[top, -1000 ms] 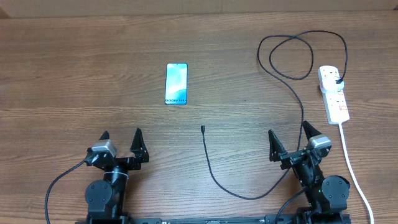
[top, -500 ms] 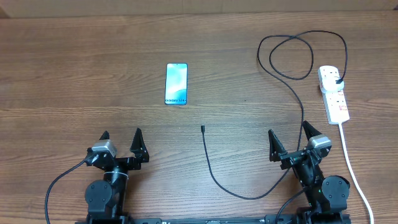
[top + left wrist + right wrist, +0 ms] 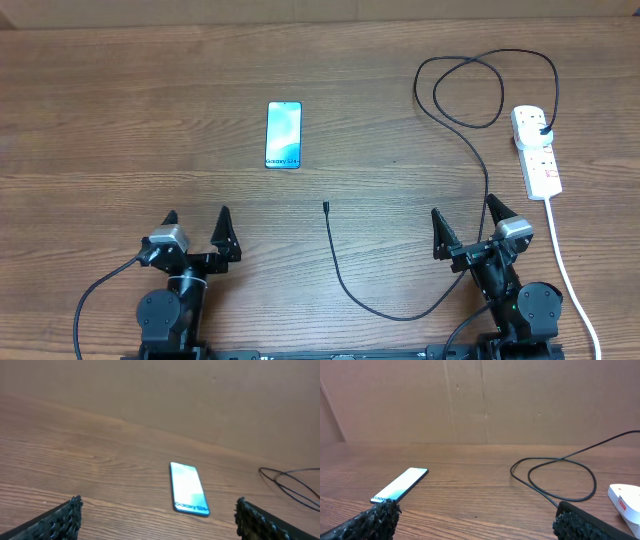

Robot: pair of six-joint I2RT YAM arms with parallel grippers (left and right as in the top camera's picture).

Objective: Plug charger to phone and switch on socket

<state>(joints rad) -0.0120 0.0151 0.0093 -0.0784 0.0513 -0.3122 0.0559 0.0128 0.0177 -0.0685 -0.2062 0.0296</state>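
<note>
— On the surface (image 3: 120, 100), laid out how around the phone (image 3: 284, 135)?
— Charger (image 3: 327, 208) looping right of phone, tip closest but apart. Socket (image 3: 537, 150) far right of phone. Left jaws toward phone's near left, right jaws toward its near right: spread wide, gripping nothing.

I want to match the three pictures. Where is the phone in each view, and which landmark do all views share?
Overhead: the phone lies left of centre, in the upper half.
Left wrist: the phone lies just right of centre, in the lower half.
Right wrist: the phone lies at the lower left, seen at a flat angle.
Shared landmark: the looped cable of the charger, to the right of the phone in every view.
</note>
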